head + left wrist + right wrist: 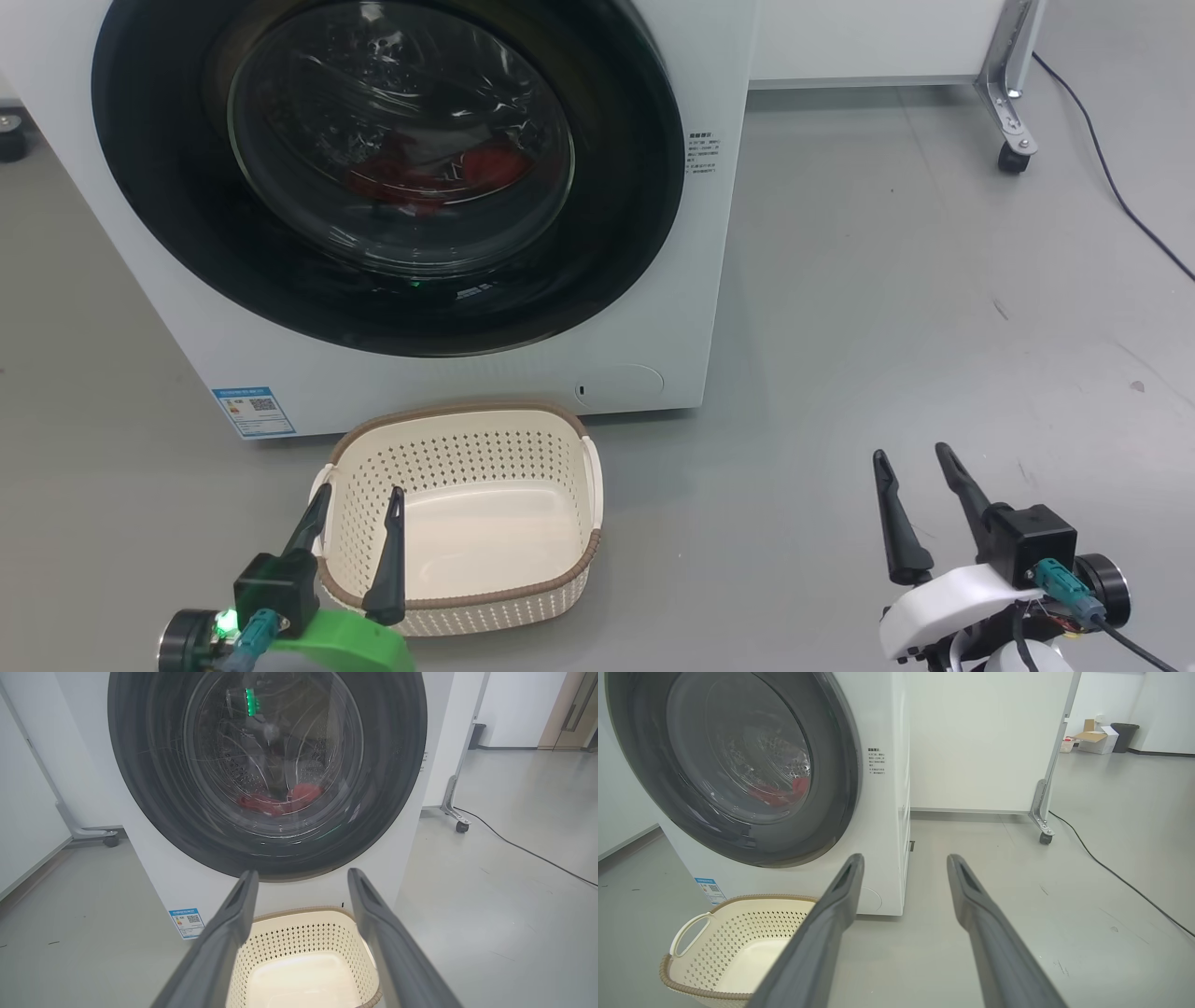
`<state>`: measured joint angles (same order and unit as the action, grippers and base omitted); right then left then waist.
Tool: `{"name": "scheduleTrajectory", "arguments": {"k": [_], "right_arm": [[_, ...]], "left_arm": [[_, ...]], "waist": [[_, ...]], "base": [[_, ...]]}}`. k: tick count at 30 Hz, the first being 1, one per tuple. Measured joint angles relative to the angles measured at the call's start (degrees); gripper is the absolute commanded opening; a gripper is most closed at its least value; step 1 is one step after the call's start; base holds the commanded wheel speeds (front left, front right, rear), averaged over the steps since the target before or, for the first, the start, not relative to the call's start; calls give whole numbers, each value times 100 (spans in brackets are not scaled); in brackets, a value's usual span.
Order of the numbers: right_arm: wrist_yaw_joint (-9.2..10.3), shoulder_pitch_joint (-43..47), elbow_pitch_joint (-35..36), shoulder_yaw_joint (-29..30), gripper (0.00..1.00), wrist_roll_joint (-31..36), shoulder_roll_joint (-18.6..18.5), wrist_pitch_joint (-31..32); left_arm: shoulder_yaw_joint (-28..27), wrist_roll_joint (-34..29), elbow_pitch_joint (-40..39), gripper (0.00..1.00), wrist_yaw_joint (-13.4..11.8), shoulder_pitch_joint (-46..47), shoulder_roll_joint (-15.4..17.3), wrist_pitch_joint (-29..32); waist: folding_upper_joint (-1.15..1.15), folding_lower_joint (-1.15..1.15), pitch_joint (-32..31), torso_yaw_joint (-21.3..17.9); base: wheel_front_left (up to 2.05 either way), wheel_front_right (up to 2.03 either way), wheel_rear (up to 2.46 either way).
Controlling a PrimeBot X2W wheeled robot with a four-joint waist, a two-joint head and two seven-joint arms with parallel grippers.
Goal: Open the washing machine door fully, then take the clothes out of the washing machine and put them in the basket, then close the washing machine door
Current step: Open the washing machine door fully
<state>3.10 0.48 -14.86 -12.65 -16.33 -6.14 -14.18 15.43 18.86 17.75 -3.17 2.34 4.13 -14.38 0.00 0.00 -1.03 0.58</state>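
Note:
The white washing machine stands ahead with its round glossy black door shut flush against the front. Through the glass window the red clothes lie low in the drum, also visible as red clothes and red clothes. The cream basket sits on the floor just in front of the machine, with nothing in it. My left gripper hovers open over the basket's near left corner. My right gripper stands open above bare floor, right of the basket and apart from everything.
Grey floor stretches to the right. A white panel on a castor leg stands behind and right of the machine, with a black cable trailing across the floor. A blue label marks the machine's lower left corner.

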Motion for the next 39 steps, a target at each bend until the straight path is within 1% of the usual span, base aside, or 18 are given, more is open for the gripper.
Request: {"name": "scheduleTrajectory", "arguments": {"k": [1,2,4,9,13,19,20,21,24,30,34,39], "right_arm": [[0,0,0,7,19,21,8,0],[-4,0,-10,10,0,25,16,-1],[-52,4,-40,16,0,25,33,0],[-70,4,-56,54,0,25,38,-1],[-130,4,-79,101,0,22,60,-1],[-223,3,-114,234,0,-243,129,-1],[-312,3,-132,292,0,-398,177,0],[-338,3,-132,343,0,-569,214,-1],[-391,1,-132,389,0,-687,247,-1],[-631,-85,-191,589,0,-1412,301,1],[-749,-361,-200,762,0,-1987,338,86],[-859,-804,-198,1014,0,-2867,356,316]], "left_arm": [[-1,0,2,100,0,0,-2,0],[-1,-4,4,100,0,0,-2,0],[-1,-7,9,100,1,0,-3,0],[-15,-25,24,100,19,0,-11,0],[-24,-33,27,100,20,0,-20,0],[-31,-58,27,100,44,0,-27,0],[-30,-73,22,100,45,1,-35,0],[-30,-73,18,100,45,1,-41,0],[-31,-73,-2,100,48,3,-48,0],[-25,-82,-151,100,94,85,-65,0],[-27,-91,-261,100,96,214,-81,0],[-26,-163,-382,100,144,427,-94,-5]], "waist": [[0,0,1,2],[0,0,1,4],[0,0,3,8],[0,0,12,13],[0,0,25,17],[0,0,58,29],[0,0,85,36],[0,0,105,41],[0,0,156,53],[0,0,391,108],[0,0,599,157],[0,0,903,221]], "base": [[0,0,0],[0,0,0],[0,0,0],[0,0,0],[0,0,0],[0,0,0],[0,0,0],[0,0,0],[0,0,0],[0,0,0],[0,0,0],[0,0,0]]}}
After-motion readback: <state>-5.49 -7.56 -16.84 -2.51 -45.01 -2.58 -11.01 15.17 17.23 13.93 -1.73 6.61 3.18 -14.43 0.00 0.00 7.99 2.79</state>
